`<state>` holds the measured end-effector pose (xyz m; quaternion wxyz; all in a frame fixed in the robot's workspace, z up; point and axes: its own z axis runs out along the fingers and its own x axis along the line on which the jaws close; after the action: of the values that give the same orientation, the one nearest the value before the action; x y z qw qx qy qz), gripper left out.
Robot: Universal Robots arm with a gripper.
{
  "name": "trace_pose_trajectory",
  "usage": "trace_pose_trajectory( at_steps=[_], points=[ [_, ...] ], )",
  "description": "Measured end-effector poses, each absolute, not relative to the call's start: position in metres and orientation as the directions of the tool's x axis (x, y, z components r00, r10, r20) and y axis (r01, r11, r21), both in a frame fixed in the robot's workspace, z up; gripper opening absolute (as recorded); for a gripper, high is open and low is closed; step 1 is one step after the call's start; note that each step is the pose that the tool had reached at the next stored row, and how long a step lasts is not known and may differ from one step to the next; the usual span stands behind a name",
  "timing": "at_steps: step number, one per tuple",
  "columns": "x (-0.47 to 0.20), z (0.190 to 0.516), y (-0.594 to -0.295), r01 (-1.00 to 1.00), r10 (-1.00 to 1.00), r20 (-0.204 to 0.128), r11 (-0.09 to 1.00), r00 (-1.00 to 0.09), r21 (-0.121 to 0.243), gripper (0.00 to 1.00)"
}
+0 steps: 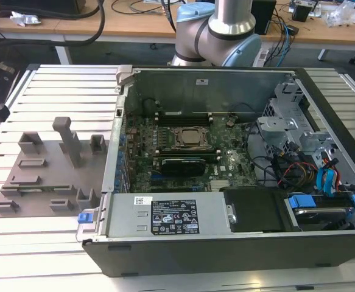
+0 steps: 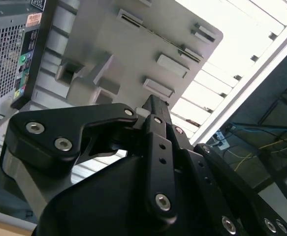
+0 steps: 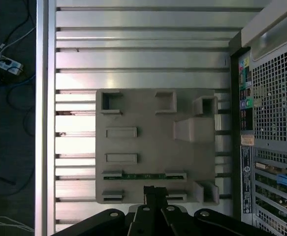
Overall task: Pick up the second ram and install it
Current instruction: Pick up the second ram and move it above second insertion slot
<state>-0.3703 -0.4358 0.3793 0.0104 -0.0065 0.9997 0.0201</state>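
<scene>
The second ram (image 3: pixel 144 175) is a thin green stick lying on edge between small grey blocks on the grey fixture plate (image 3: pixel 148 142). In the exterior view the ram (image 1: pixel 38 190) shows as a thin line near the front of the plate (image 1: pixel 49 170), on the exterior view's left. In the first wrist view my gripper (image 3: pixel 155 192) hangs high above the plate, close to the ram's line. Its black fingers are pressed together with nothing between them. The second wrist view shows the gripper (image 2: pixel 154 105) from behind, above the same plate (image 2: pixel 133 54).
The open computer case (image 1: pixel 226 231) stands on the slatted aluminium table (image 3: pixel 133 59), just beside the plate on the exterior view's right. Its motherboard (image 1: pixel 183 149) lies exposed inside. A tall grey fixture post (image 1: pixel 67 137) rises from the plate. Cables (image 3: pixel 5 64) lie on the floor beyond the table edge.
</scene>
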Motion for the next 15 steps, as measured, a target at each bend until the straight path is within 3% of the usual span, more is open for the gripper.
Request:
trace_pose_trajectory(
  at_steps=[15],
  points=[
    [-0.3703,0.3793,-0.4358,-0.388,-0.387,-0.021,0.921,-0.922,0.040,0.10]
  ],
)
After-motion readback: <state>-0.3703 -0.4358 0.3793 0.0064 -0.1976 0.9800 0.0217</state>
